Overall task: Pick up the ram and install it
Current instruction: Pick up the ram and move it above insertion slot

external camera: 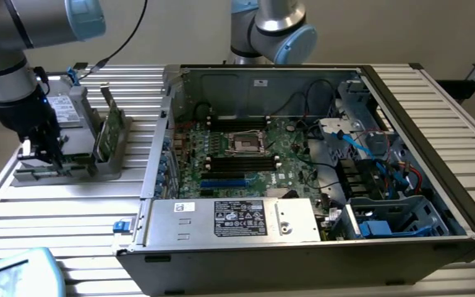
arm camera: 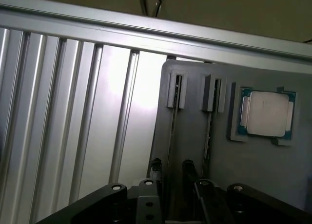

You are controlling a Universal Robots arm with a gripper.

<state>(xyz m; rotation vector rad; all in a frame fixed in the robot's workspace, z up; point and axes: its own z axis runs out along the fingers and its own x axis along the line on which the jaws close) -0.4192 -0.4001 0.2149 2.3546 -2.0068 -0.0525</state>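
Both jaws stand spread, the edge-on ram point(arm camera: 172, 131) between them in the grey holder point(arm camera: 253, 170).

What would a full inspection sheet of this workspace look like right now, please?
Surface: ribbed aluminium table.
Job's things: the ram stands on edge in a slot of the grey holder; the open computer case with its motherboard sits to the exterior view's right of the holder.
Clutter: processor chip lying on the holder; green expansion card upright in it.
Grippers: the gripper is down at the holder, over the ram's slot.
Cables: black cable along the arm; blue cables inside the case.
Surroundings: a second arm behind the case.
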